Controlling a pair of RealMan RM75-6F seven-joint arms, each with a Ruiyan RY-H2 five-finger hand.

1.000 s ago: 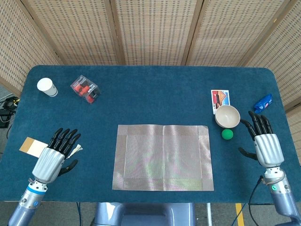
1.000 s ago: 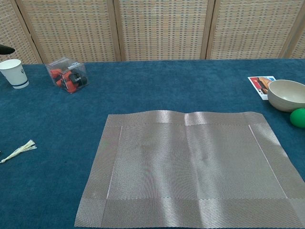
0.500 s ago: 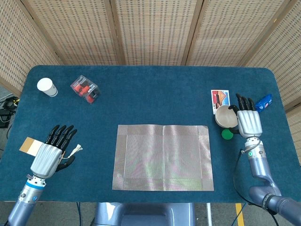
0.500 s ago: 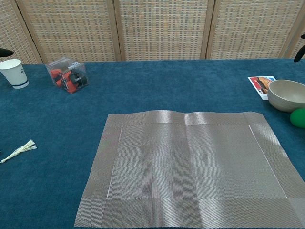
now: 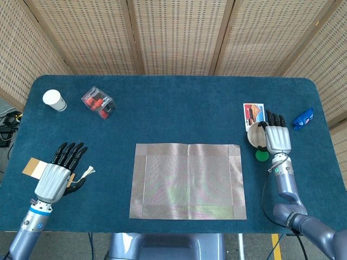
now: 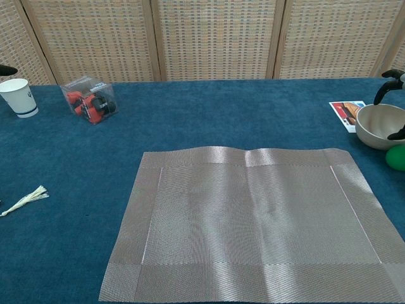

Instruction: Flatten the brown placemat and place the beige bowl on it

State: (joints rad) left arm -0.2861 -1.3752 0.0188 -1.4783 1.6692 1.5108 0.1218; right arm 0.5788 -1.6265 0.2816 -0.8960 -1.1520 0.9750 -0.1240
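The brown placemat (image 5: pixel 187 181) is seen spread out in the lower middle of the head view, on the blue bench (image 5: pixel 173 108); it lies nearly flat, with a faint crease running down its middle and a slight ripple along its far edge in the chest view. The beige bowl (image 5: pixel 257 133) stands upright at the right of the frame, off the mat, just beside its upper right corner. A green ball (image 5: pixel 262 156) lies just below the bowl and a printed card (image 5: pixel 254 113) just above it.

The right hand (image 5: pixel 277 138) is held over the bowl, its fingers (image 5: pixel 275 118) spread; in the chest view dark fingertips are seen at the bowl's far rim and at its right side. Whether the rim is actually touched cannot be told, and nothing is seen to be held. The left hand (image 5: pixel 56 174) hovers at the lower left, fingers spread and holding nothing, near a tan card (image 5: pixel 33 168) and a small pale tassel (image 5: pixel 87 172).

The bowl is judged to be rigid, light and smooth-walled, so a slip is possible; it would best be taken across the rim, thumb inside and fingers outside. The mat is judged thin and pliable, best pressed flat with open palms.
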